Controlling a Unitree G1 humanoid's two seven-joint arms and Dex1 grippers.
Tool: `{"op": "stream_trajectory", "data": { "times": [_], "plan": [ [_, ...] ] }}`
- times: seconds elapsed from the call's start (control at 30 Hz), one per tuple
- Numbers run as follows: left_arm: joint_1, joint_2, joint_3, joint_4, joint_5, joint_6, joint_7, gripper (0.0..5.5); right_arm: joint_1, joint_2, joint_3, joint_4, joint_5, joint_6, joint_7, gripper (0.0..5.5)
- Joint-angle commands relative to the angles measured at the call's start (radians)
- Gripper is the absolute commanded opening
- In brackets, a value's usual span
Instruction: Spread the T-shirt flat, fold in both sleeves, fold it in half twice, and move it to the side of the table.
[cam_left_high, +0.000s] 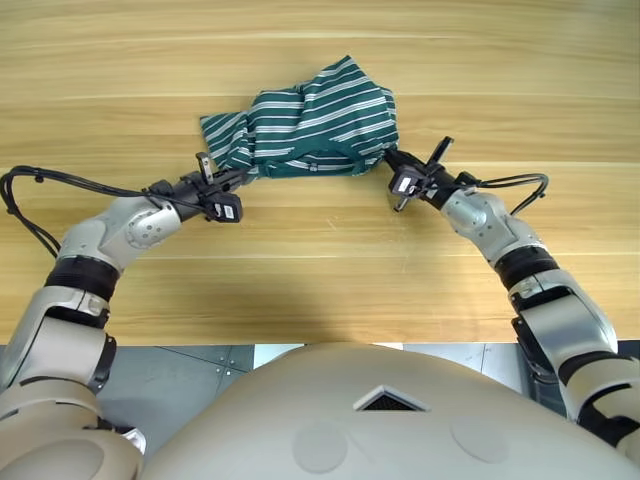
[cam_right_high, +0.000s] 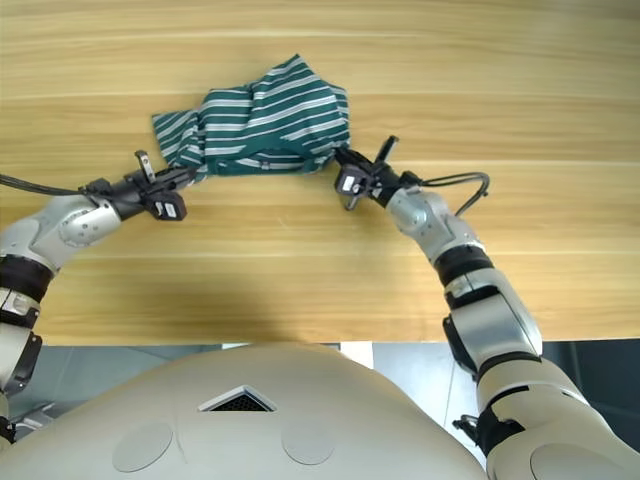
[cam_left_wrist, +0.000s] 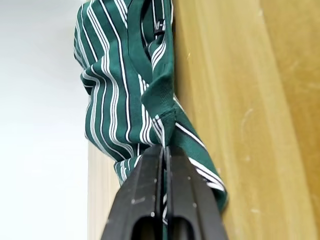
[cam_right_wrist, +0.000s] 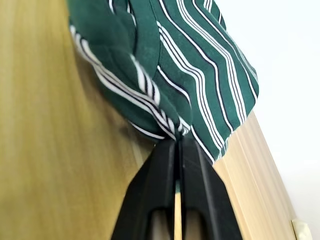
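Note:
A green T-shirt (cam_left_high: 305, 120) with white stripes lies bunched in a heap on the wooden table (cam_left_high: 320, 270), near its middle. My left gripper (cam_left_high: 240, 176) is shut on the T-shirt's near left edge; in the left wrist view its black fingers (cam_left_wrist: 150, 195) pinch striped cloth (cam_left_wrist: 125, 90). My right gripper (cam_left_high: 390, 157) is shut on the near right corner of the heap, and the right wrist view shows the cloth (cam_right_wrist: 170, 65) caught at the fingers (cam_right_wrist: 197, 195). Both grippers sit low at the table surface.
Bare wooden tabletop (cam_right_high: 500, 90) stretches to the left, right and far side of the T-shirt. The table's near edge (cam_left_high: 300, 343) runs just in front of me. Black cables (cam_left_high: 60, 185) trail from both wrists.

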Motion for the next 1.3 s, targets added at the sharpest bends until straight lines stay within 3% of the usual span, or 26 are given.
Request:
{"op": "stream_trajectory", "data": {
  "times": [0.03,0.37,0.57,0.9,0.97,1.07,1.2,1.3],
  "plan": [
    [-0.02,-0.012,-0.013,0.081,0.053,0.038,0.066,0.0,0.052,-0.048,0.001,0.027,-0.027,0.036,0.03,0.01],
    [-0.191,-0.033,0.132,-0.001,-0.015,-0.052,0.308,0.0,-0.04,-0.126,-0.124,-0.045,0.022,-0.01,-0.035,0.01],
    [-0.383,-0.001,0.274,-0.116,-0.013,-0.087,0.458,0.0,-0.213,-0.21,-0.303,-0.18,0.097,-0.068,-0.087,0.01],
    [-0.473,0.077,0.354,-0.217,-0.109,-0.17,0.368,0.0,-0.375,-0.354,-0.583,-0.38,0.301,-0.09,-0.052,0.01],
    [-0.383,0.146,0.28,-0.279,-0.367,-0.234,0.175,0.0,-0.293,-0.4,-0.604,-0.475,0.416,-0.079,0.066,0.01],
    [-0.087,0.423,0.098,-0.463,-0.771,-0.308,-0.127,0.0,0.031,-0.534,-0.603,-0.714,0.741,-0.071,0.393,0.01],
    [0.166,0.724,0.006,-0.555,-0.929,-0.62,-0.159,0.0,0.507,-0.657,-0.693,-0.947,1.045,-0.208,0.749,0.01],
    [0.324,0.865,0.082,-0.675,-1.067,-0.825,-0.123,0.0,0.755,-0.673,-0.753,-1.128,1.268,-0.345,1.01,0.01]
  ]
}}
